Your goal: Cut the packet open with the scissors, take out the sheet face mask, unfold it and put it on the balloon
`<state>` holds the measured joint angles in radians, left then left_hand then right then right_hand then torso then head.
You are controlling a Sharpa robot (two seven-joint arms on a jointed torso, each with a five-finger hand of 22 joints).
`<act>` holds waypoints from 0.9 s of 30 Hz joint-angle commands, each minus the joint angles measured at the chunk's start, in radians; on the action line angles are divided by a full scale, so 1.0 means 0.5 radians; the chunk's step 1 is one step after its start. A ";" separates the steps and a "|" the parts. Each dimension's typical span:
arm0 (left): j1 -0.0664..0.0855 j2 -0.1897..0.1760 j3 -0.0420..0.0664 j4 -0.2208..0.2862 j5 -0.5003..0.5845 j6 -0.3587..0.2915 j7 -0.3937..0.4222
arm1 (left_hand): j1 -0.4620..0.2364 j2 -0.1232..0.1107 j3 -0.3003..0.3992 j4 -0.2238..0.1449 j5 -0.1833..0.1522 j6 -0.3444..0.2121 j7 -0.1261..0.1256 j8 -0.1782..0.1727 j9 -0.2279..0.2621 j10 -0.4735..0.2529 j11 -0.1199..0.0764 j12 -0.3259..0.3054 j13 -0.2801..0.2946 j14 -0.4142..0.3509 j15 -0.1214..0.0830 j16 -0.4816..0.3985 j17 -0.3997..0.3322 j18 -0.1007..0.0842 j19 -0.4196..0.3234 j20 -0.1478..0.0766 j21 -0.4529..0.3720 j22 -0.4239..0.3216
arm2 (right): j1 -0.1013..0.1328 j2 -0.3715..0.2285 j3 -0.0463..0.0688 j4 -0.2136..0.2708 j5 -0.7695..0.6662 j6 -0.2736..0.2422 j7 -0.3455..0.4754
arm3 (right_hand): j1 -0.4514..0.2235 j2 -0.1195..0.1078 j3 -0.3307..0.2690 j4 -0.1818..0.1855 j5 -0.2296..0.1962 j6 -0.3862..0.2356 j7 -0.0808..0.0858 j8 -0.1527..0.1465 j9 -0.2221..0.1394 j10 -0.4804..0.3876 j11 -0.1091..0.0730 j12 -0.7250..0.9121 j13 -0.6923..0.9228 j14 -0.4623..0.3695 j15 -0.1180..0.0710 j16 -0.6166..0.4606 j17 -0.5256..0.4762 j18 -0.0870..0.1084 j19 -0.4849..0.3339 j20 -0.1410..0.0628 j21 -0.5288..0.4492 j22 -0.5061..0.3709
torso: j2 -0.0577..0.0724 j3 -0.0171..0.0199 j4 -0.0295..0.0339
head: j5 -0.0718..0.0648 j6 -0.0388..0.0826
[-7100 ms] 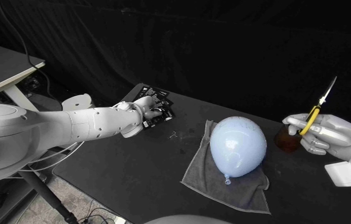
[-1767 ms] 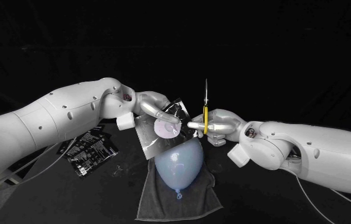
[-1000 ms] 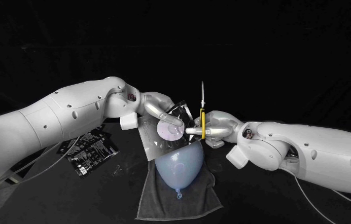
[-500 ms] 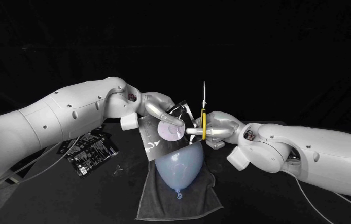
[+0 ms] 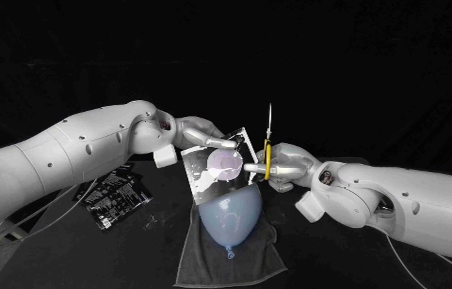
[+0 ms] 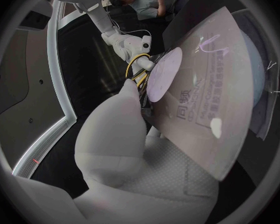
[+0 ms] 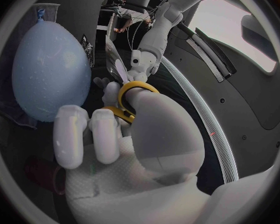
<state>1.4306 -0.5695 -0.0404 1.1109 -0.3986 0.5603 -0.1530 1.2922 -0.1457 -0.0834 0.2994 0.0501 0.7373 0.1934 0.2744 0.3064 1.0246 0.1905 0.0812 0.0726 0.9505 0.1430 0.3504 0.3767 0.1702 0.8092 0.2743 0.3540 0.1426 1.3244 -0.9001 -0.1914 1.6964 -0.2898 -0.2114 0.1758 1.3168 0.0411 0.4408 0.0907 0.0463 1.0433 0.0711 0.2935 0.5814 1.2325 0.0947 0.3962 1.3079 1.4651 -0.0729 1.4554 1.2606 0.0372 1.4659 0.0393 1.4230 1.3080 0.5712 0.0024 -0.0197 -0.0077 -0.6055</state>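
Observation:
My left hand holds a silvery face-mask packet with a pale round label, upright above the balloon; the packet fills the left wrist view. My right hand grips yellow-handled scissors, blades pointing straight up, right beside the packet's edge. The yellow handle loops wrap my right hand's fingers. A pale blue balloon lies on a grey towel under both hands, knot towards me; the balloon shows large in the right wrist view.
Dark printed packets lie on the black table at the left. A small metal clip sits between them and the towel.
The packet has tilted more upright and shifted slightly right, towards the scissors. My right hand with the scissors has edged right and a little higher.

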 commanded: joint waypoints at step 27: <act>-0.363 -0.197 -0.028 0.077 1.190 -0.669 0.639 | 0.074 -0.211 -0.172 0.006 0.012 -0.434 -0.076 -0.122 -0.058 -0.385 -0.004 -0.041 -0.021 -0.288 0.093 -0.393 -0.213 0.016 -0.044 0.034 -0.372 -0.163 | 0.000 -0.093 0.066 -0.046 -0.083 -0.239 0.220 | -0.013 -0.001 0.036 -0.051 0.005 0.003 -0.025 0.020 0.081 0.587 -0.232 1.792 0.181 0.101 -0.019 0.015 0.005 0.010 0.004 -0.018 -0.005 0.306 | -0.002 -0.0017 0.002 | 0.000 0.093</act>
<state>1.2507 -0.6706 -0.0556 1.1468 0.0894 0.2734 0.0680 1.3232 -0.2509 -0.1655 0.3022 0.0501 0.5290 0.1575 0.2162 0.2798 0.8371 0.1886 0.0629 0.0622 0.8124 0.1918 0.1557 0.2711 0.1688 0.7883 0.2920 0.1694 0.0619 1.3241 -0.9469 -0.1597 1.6746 -0.3210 -0.3108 0.2493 1.3076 0.0317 0.4542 0.0740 0.0437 1.0428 0.0706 0.2985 0.5814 1.2326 0.0947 0.3966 1.3073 1.4679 -0.0772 1.4589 1.2622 0.0367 1.4653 0.0398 1.4223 1.3080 0.5707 0.0017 -0.0170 -0.0076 -0.5644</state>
